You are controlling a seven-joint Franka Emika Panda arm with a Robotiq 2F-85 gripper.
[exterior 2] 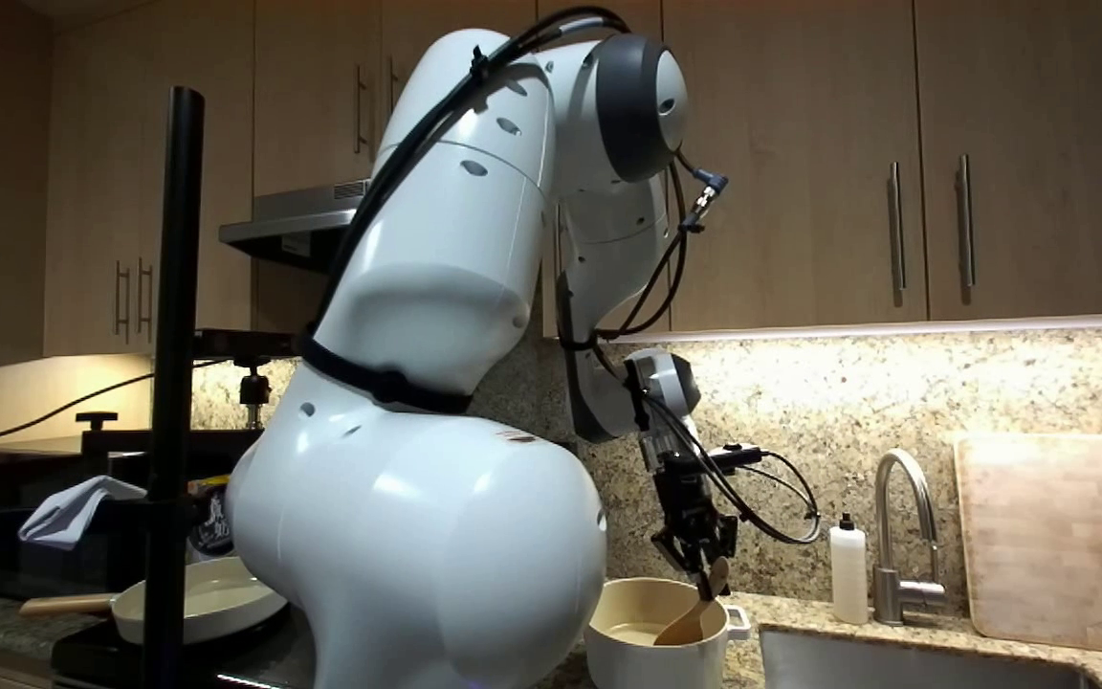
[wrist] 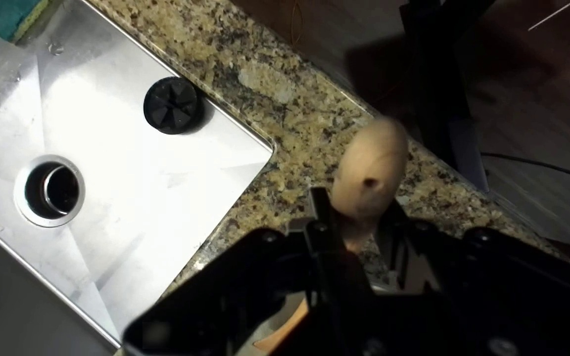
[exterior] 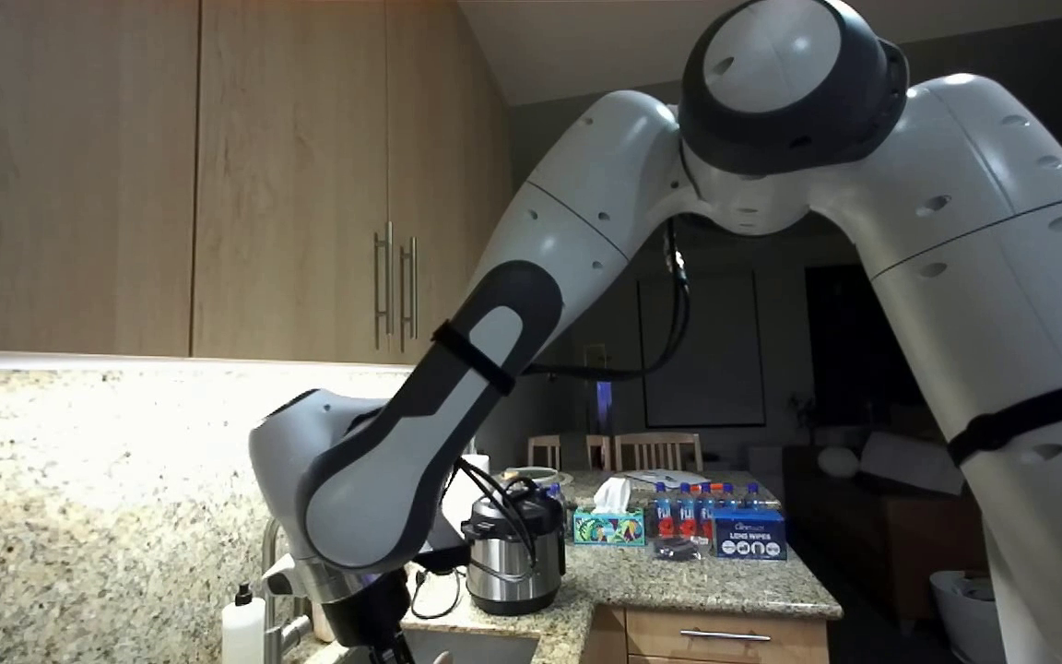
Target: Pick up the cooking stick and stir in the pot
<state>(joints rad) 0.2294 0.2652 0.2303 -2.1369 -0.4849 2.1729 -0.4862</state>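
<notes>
We see the gripper [exterior 2: 705, 586] clamped on the stick [exterior 2: 686, 628] above the pot [exterior 2: 649, 664], its jaws drawn close together, the stick's rounded, holed top poking out beyond them. The stick stands tilted, its broad end inside the pot. In an exterior view, we find the sink [exterior 2: 881, 662], bottle [exterior 2: 848, 576] and tap [exterior 2: 888, 588] to the right of the pot, with the pan [exterior 2: 221, 595] well off to the pot's left.

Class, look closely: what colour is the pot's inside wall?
The inside wall of the pot is cream; it shows best in an exterior view.
</notes>
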